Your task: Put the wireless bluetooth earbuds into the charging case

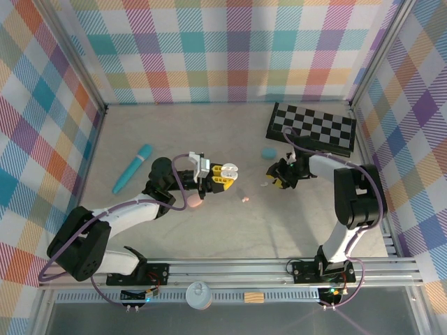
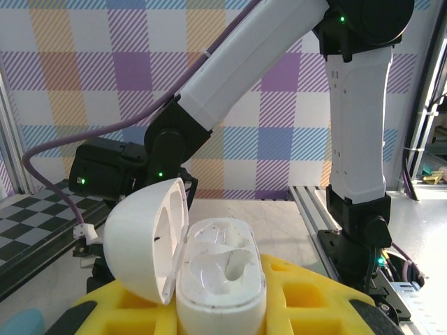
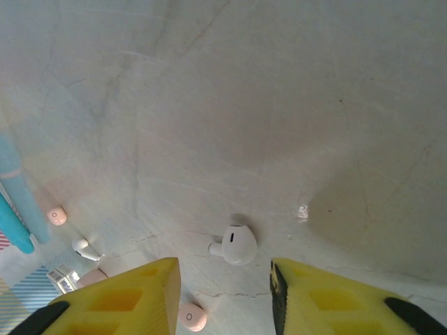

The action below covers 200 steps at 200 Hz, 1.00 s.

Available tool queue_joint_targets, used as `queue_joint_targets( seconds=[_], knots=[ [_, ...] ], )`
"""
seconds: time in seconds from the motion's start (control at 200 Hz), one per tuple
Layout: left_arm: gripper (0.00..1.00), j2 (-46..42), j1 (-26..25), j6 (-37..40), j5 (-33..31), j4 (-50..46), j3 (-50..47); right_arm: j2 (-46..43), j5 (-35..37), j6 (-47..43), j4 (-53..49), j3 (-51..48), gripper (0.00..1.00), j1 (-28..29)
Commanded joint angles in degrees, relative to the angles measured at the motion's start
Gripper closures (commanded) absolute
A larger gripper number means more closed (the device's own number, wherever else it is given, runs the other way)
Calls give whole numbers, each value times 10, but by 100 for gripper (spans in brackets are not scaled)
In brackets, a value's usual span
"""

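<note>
Left claw (image 2: 220,314): clamped tight on case (image 2: 223,289), nothing else in it. Case sits upright, left of centre over the table (image 1: 209,237). Lid (image 2: 143,241) is hinged open toward 9 o'clock in the wrist view. Wells (image 2: 222,258) face 12 o'clock and look empty.

Tube (image 1: 133,169): flat on the table at 9 o'clock of that claw, well apart.

Pink bud (image 1: 244,200): loose at 5 o'clock of the case.

Blue case (image 1: 268,151): at 11 o'clock of the right claw.

Right claw (image 3: 223,276): jaws partway apart, gripping nothing; pads (image 3: 140,293) flank a bare gap.

Step in hand, as judged: picking up the white bud (image 3: 236,244). To do it well, advance toward 12 o'clock until the bulb lies between the pads. Drop low enough that they meet its middle, then close gently.

White bud: on the table at 12 o'clock of the gap, just beyond the tips, touching neither pad. Long axis runs 9 to 3 in the wrist view, stem toward 9, bulb toward 3, so along the jaws' closing line. Pinched end to end it may pop out. A quarter-turn of the wrist, so the pads meet its flanks, looks safer and leaves the stem free to aim down a well.

Board (image 1: 312,129): at 1 o'clock of the right claw.
</note>
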Motion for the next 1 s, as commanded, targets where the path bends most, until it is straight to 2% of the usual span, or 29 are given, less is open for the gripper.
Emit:
queue_joint_targets(
  seconds=[0.0,0.39,0.995],
  knots=[
    [84,-9,5,19,11,4,-1,17,-23,3,5,16,64,3],
    [83,-8,5,22,11,-4,1,49,-40,-11,3,30,70,14],
    [84,-16,5,27,11,-19,2,78,-21,-47,-42,52,71,33]
  ],
)
